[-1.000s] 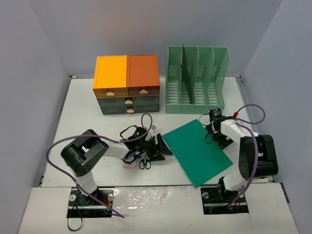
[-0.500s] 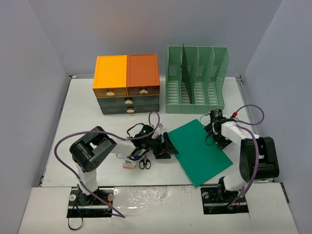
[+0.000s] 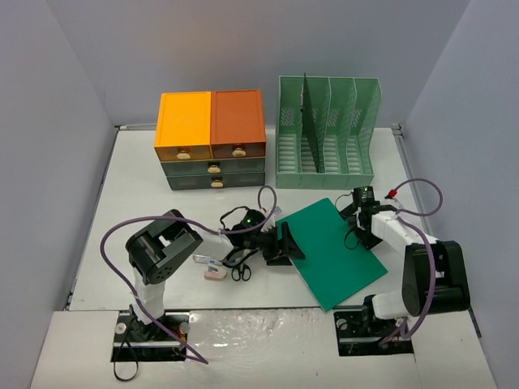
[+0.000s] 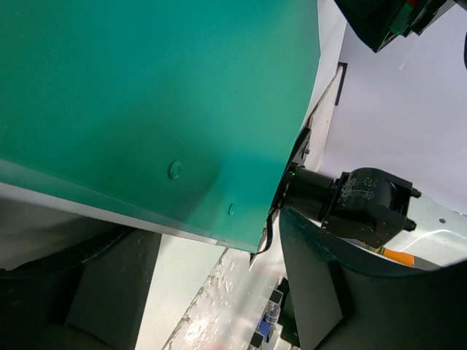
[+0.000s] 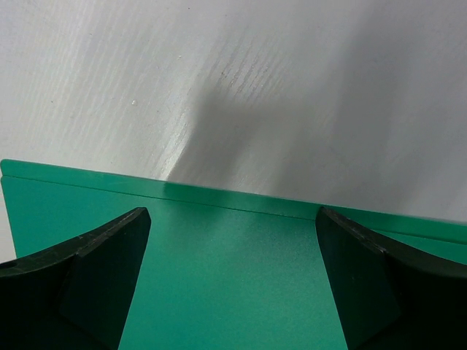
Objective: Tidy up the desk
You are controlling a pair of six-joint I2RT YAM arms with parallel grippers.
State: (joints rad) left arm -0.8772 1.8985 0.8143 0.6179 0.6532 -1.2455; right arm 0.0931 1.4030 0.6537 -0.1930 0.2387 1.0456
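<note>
Beneath both claws, a broad, flat, matte off-white desk [image 3: 138, 186], rectangular and boxed in on 3 sides by plain pale grey walls [image 3: 73, 73]. Between the left claw [image 3: 289, 243] and the right claw [image 3: 357, 220], a thin, smooth green folder [image 3: 336, 251] lying flat, each claw's 2 fingers spread wide at its edge and pinching nothing. Beyond the claws, a boxy orange-topped drawer unit [image 3: 211, 121] and a slotted mint plastic rack [image 3: 328, 134]; to the left of the left claw, small black-handled scissors [image 3: 241, 273].
</note>
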